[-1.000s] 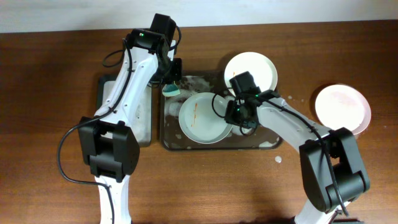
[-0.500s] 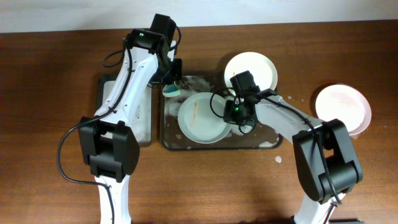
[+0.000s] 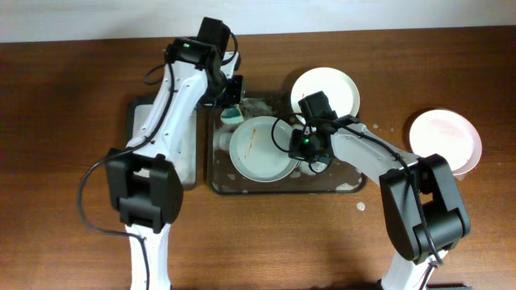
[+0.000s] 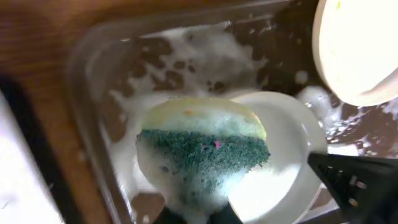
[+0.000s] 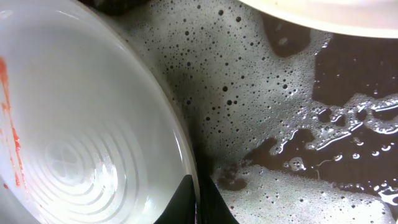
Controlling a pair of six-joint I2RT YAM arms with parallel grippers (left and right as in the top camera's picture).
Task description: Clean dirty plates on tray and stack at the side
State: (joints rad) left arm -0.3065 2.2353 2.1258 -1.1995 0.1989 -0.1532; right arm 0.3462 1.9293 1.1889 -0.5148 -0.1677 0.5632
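Note:
A white plate with an orange smear lies in the foamy dark tray. My right gripper is shut on its right rim; in the right wrist view the two black fingers pinch the plate's edge. My left gripper is shut on a green and yellow sponge, which hangs over the far edge of that plate. A second plate rests on the tray's far right corner. A third, pinkish plate sits on the table to the right.
A narrower white tray with a black rim lies left of the big one, mostly under my left arm. Soap foam covers the big tray's floor. A small white blob lies on the wooden table near the tray's front right corner.
My right gripper has shut on the plate's rim and the plate has shifted slightly left and back. My left gripper has carried the sponge right, over the plate's far edge.

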